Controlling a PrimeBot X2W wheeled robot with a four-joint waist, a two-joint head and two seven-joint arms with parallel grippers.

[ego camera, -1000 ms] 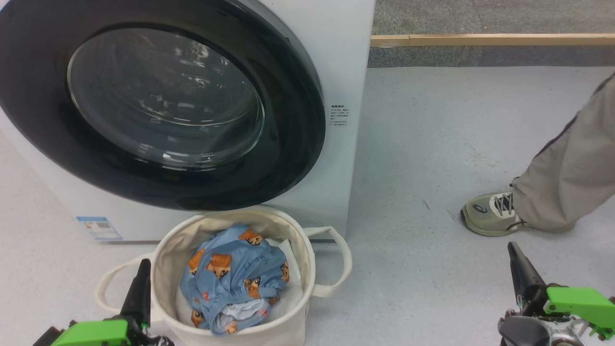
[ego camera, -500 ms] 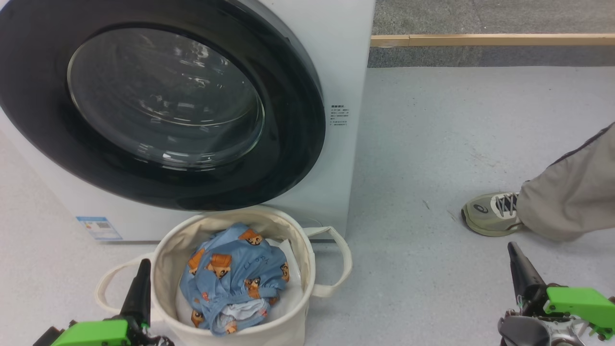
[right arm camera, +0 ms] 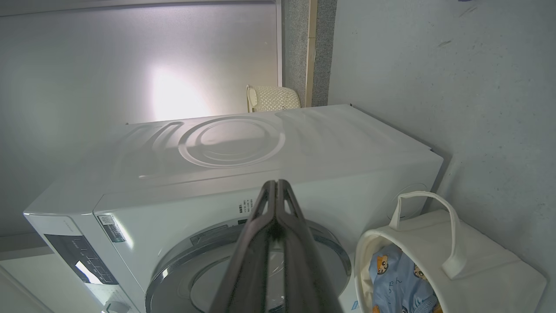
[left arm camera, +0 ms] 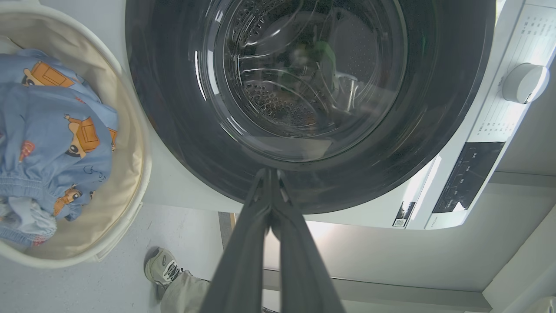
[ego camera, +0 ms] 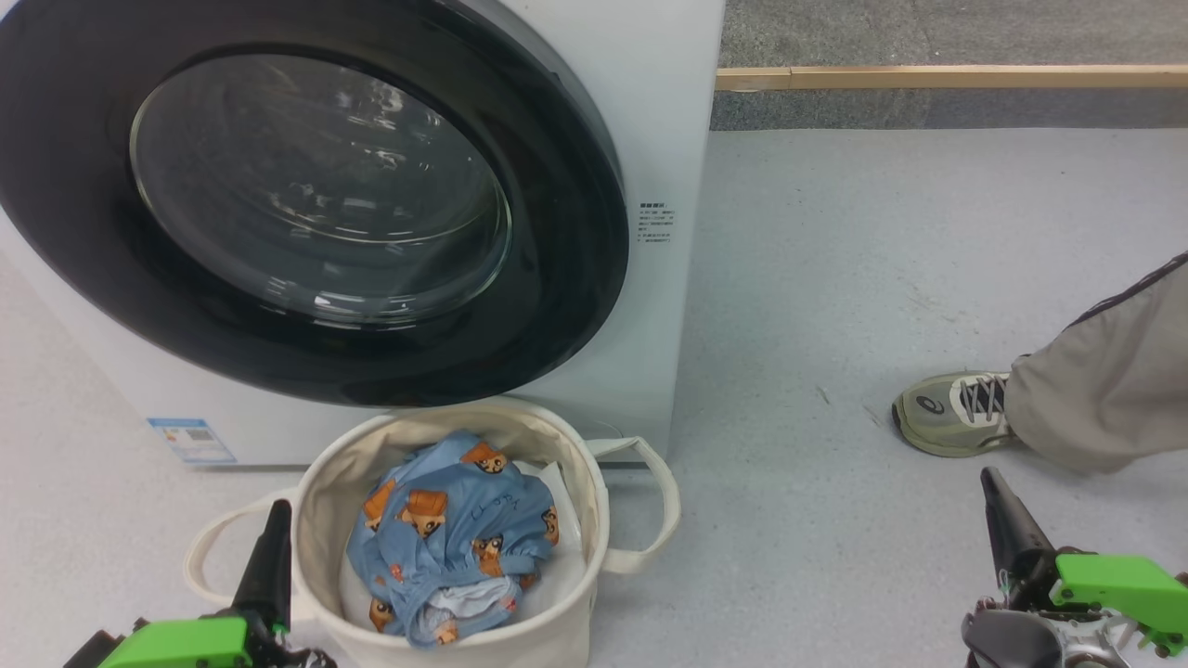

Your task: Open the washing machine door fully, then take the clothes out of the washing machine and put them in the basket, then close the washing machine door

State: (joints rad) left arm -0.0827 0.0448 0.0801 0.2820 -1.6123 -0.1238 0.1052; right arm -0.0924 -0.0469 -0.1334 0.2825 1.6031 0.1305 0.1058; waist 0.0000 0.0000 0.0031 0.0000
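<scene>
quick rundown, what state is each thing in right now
washing machine door, shut against the washer front
clothes, crumpled inside the basket
basket, upright on the floor in front of the washer, handles out to the sides
left gripper, shut, holding nothing
right gripper, shut, holding nothing
person's shoe, planted on the floor to the right

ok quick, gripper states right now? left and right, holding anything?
left gripper: closed, fingers pressed together, holding nothing.
right gripper: closed, fingers pressed together, holding nothing.
</scene>
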